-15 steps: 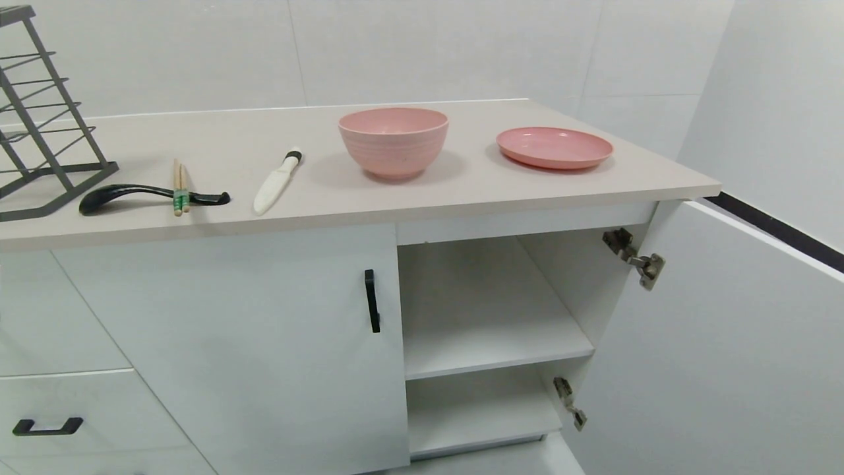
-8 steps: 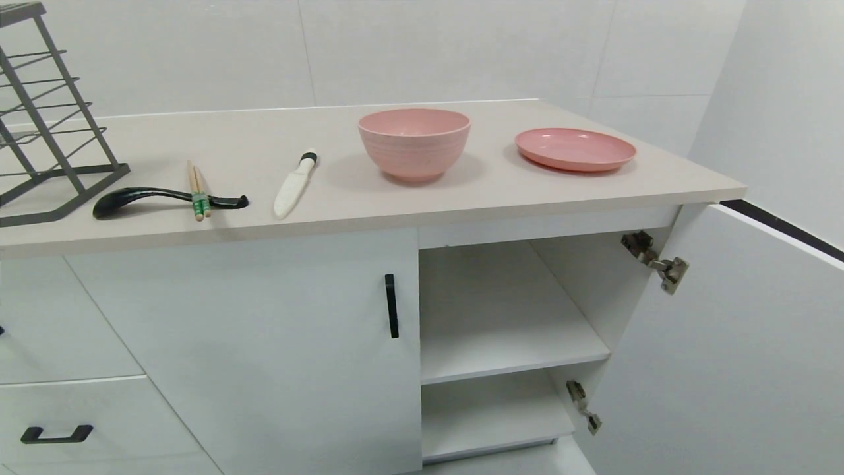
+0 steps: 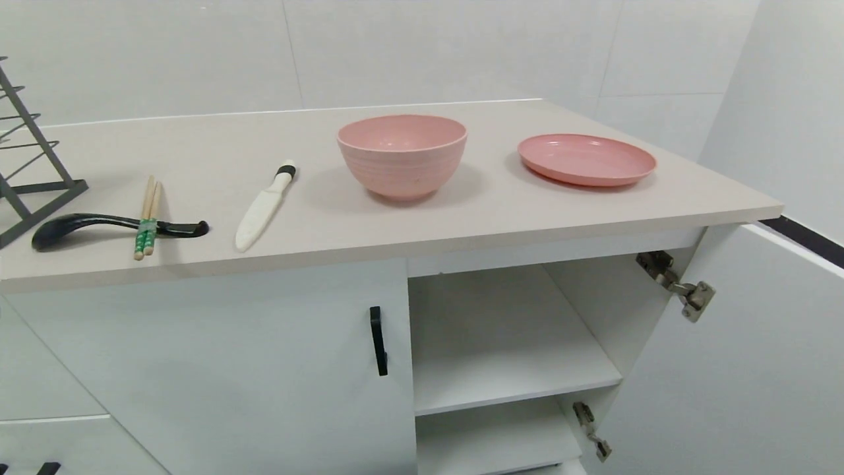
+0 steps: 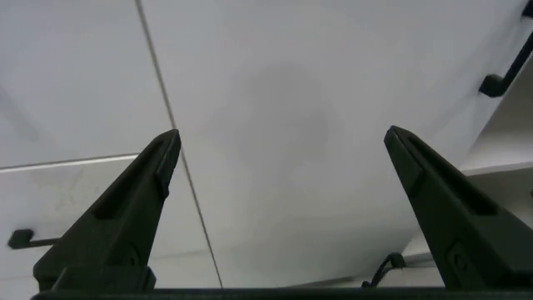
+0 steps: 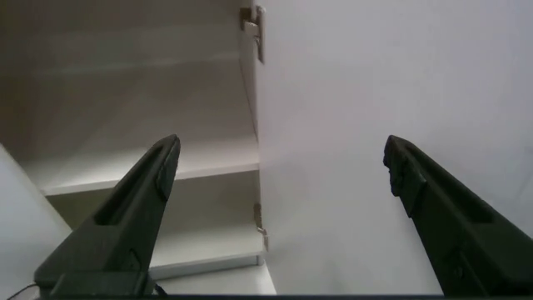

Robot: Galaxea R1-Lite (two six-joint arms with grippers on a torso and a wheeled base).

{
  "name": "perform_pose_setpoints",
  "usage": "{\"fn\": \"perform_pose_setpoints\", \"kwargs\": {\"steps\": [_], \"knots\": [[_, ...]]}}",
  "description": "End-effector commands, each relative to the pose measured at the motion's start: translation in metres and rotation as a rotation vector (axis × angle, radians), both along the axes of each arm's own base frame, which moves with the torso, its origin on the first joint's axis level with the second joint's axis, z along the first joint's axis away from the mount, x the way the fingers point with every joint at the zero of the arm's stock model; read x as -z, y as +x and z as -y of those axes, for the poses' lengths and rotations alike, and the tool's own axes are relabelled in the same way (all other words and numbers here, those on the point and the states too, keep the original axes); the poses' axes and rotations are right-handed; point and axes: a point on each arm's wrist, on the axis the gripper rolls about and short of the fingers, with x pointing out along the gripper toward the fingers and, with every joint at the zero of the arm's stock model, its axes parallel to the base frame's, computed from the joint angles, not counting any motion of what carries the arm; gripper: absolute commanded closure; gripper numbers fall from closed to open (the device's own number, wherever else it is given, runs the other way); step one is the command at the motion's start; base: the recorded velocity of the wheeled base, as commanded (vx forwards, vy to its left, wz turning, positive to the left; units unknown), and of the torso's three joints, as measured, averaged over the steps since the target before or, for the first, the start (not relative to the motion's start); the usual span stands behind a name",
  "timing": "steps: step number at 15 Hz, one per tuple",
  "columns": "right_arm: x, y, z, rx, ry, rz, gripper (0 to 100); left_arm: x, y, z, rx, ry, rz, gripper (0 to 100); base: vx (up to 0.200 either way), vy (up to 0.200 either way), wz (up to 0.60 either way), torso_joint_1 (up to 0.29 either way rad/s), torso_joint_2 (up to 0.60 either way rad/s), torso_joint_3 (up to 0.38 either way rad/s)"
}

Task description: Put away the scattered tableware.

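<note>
Your head camera has shifted over the last second, so the whole scene sits differently in frame, but the tableware has kept its places. Your left pincer point(image 4: 281, 137) is spread wide with nothing between its fingers, facing the closed white cabinet front. Your right pincer point(image 5: 280, 143) is equally wide and empty, facing the open compartment, with the upper shelf point(image 5: 150, 171) and the open door point(image 5: 375, 125) ahead of it. Up on the counter point(image 3: 501, 204), the pink bowl point(image 3: 401, 155) stands upright near the middle. The pink plate point(image 3: 586, 158) lies apart from it toward the right end, above the open compartment. Left of the bowl lies the white knife point(image 3: 265, 206). Farther left, the chopsticks point(image 3: 146, 221) rest across the handle of the black spoon point(image 3: 99, 223), near the wire rack point(image 3: 66, 198).
</note>
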Motion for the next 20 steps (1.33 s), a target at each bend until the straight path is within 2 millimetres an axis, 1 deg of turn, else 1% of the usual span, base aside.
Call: {"fn": "perform_pose_setpoints", "kwargs": {"steps": [1, 3, 6, 13, 17, 20], "knots": [[-0.0003, 0.0, -0.0001, 0.001, 0.0, 0.003, 0, -0.0001, 0.0001, 0.0, 0.0, -0.002, -0.001, 0, 0.0, 0.0, 0.0, 0.0, 0.0, 0.0], [-0.0003, 0.0, -0.0001, 0.001, 0.0, 0.003, 0, -0.0001, 0.0001, 0.0, 0.0, -0.002, -0.001, 0, 0.0, 0.0, 0.0, 0.057, -0.05, -0.018], [-0.0003, 0.0, -0.0001, 0.001, 0.0, 0.003, 0, -0.0001, 0.0001, 0.0, 0.0, -0.002, -0.001, 0, 0.0, 0.0, 0.0, 0.206, -0.08, -0.103], [-0.0003, 0.0, -0.0001, 0.001, 0.0, 0.003, 0, -0.0001, 0.0001, 0.0, -0.002, -0.002, -0.001, 0, 0.0, 0.0, 0.0, 0.232, -0.55, -0.221], [-0.0003, 0.0, -0.0001, 0.001, 0.0, 0.003, 0, -0.0001, 0.0001, 0.0, 0.0, -0.002, -0.001, 0, 0.0, 0.0, 0.0, 0.126, -0.49, -0.224], [-0.0003, 0.0, -0.0001, 0.001, 0.001, 0.003, 0, -0.0001, 0.0001, 0.0, 0.0, -0.002, -0.001, 0, 0.0, 0.0, 0.0, 0.396, -0.48, -0.243]]}}
